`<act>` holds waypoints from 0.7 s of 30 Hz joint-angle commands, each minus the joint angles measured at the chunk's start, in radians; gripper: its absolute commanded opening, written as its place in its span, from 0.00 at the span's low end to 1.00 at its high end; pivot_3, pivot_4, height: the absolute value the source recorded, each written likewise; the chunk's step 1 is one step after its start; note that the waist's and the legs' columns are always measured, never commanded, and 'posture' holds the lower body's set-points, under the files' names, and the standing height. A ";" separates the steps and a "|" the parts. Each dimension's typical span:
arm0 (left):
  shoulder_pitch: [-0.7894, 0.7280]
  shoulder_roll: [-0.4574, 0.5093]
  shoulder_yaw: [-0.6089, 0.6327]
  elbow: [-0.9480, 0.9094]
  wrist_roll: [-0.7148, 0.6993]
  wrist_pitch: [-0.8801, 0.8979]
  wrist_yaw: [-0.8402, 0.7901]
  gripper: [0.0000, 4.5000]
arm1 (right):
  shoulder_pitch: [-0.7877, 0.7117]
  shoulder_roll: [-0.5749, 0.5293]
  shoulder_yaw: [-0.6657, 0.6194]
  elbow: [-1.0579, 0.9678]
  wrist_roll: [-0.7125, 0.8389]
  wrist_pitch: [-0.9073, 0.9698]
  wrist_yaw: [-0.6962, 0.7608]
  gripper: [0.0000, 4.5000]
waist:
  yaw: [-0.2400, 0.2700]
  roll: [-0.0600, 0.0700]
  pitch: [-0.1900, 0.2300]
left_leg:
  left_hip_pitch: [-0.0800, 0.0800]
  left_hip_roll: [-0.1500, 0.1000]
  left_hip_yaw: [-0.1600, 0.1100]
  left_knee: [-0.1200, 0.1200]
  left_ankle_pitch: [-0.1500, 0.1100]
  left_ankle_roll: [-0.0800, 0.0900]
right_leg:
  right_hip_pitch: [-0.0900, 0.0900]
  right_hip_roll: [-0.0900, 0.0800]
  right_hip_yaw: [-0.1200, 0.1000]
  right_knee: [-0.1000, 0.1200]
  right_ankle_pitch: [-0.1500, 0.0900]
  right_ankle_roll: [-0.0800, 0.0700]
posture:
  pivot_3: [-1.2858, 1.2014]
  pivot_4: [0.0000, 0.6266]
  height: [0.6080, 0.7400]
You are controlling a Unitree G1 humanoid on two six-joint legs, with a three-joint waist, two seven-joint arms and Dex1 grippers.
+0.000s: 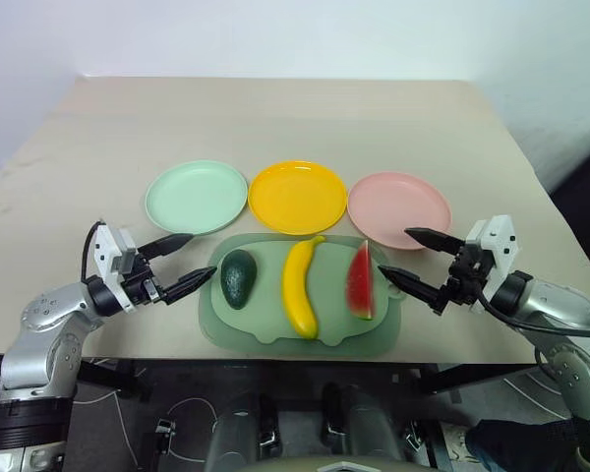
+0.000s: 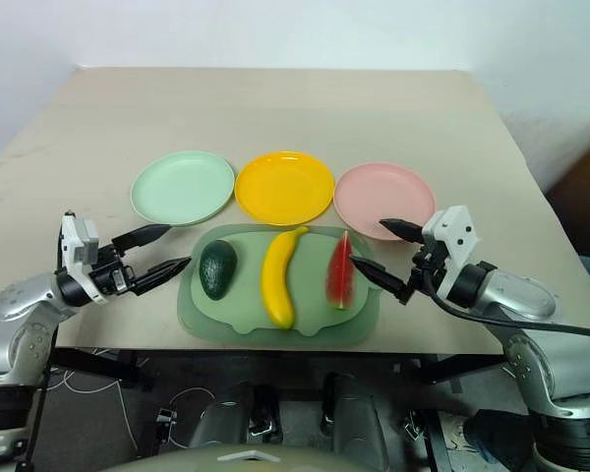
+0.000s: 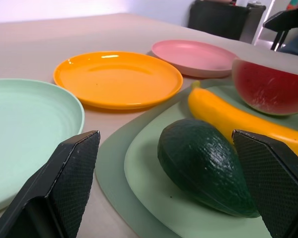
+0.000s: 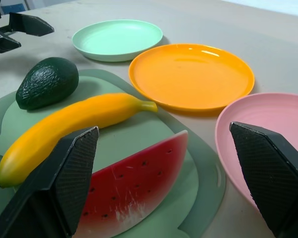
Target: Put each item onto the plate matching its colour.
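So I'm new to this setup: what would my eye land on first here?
Three bright plates in a row on the table: mint green plate, yellow-orange plate, pink plate. Just in front, a pale-green tray holds an avocado, banana and watermelon wedge. The left gripper and right gripper flank the tray, open and empty.

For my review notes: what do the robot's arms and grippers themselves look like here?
Both arms are silver-grey metal with rounded segments and black joint rings. Each wrist carries a white boxy block. The left gripper and right gripper each have two black, tapered, pointed fingers; the wrist views show finely textured pads. A black cable loops at the left wrist, and another runs along the right forearm.
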 commanded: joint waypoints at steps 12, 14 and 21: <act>0.018 -0.019 -0.007 -0.092 0.000 0.007 0.031 0.99 | -0.042 -0.031 0.009 -0.027 0.066 0.143 -0.040 1.00 | 0.000 0.000 0.000 | 0.000 0.000 0.000 0.000 0.000 0.000 | 0.000 0.000 0.000 0.000 0.000 0.000 | 0.52 0.24 0.67; 0.008 -0.018 -0.013 -0.086 0.000 0.009 0.024 0.99 | -0.064 -0.040 -0.004 -0.062 0.136 0.248 -0.084 1.00 | 0.001 0.000 0.000 | 0.000 0.000 0.000 0.000 0.000 0.000 | 0.000 0.000 0.000 0.000 0.000 0.000 | 0.52 0.24 0.67; -0.022 -0.012 -0.035 -0.074 -0.002 0.023 0.001 0.99 | -0.167 -0.069 -0.032 -0.116 0.346 0.532 -0.250 1.00 | 0.000 0.000 0.000 | 0.000 0.000 0.000 0.000 0.000 0.000 | 0.000 0.000 0.000 0.000 0.002 -0.003 | 0.52 0.24 0.67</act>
